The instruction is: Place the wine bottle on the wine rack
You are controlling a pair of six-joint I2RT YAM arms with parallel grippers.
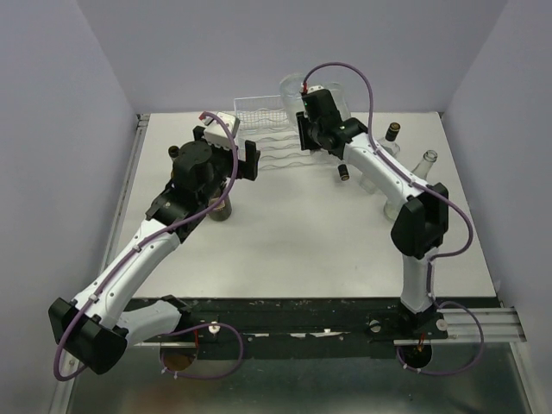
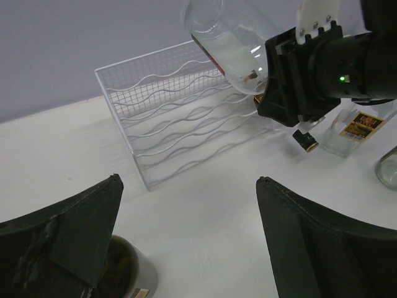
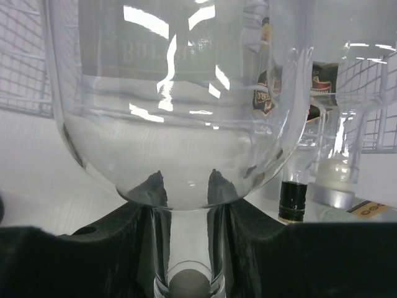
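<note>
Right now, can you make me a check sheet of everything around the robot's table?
Surface: white table, bare parts look clean.
Job's things: clear wine bottle is lifted and tilted over the white wine rack; another bottle already lies in the rack.
Clutter: dark bottle stands under the left arm; spare bottles sit at the right side.
Grippers: left gripper is open and empty; right gripper is shut on the wine bottle's neck.
Cables: purple cables loop along both arms; no snag seen.
Surroundings: plain pale walls on three sides; nothing else seen.
</note>
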